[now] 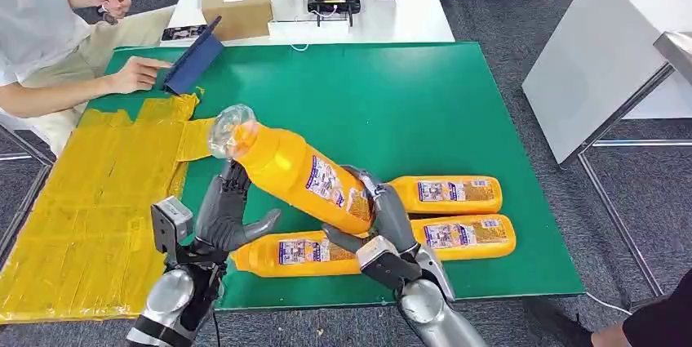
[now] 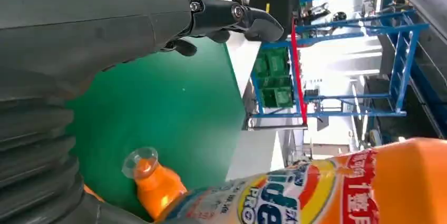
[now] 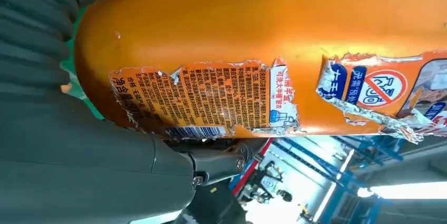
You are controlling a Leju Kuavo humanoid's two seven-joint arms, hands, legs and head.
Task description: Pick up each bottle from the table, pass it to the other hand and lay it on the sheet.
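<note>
The green table [image 1: 424,94] is covered at its left by the yellow sheet [image 1: 90,200]. An orange bottle [image 1: 298,171] is held tilted above the near edge, its base gripped by the right hand [image 1: 388,220]. The left hand [image 1: 224,212] is placed just beside its neck, fingers [image 1: 232,184] spread, holding nothing. Three more bottles [image 1: 457,215] are lain flat beneath and to the right.

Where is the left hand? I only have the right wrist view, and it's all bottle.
Observer: The left hand is open, fingers spread under the neck of the held bottle. The right hand grips its base.
Operator: Any bottles on the sheet?
Observer: None that I can see on the sheet.
Operator: How many lie on the table?
Observer: Three on the table: the near bottle and the stacked pair beside the right hand.
</note>
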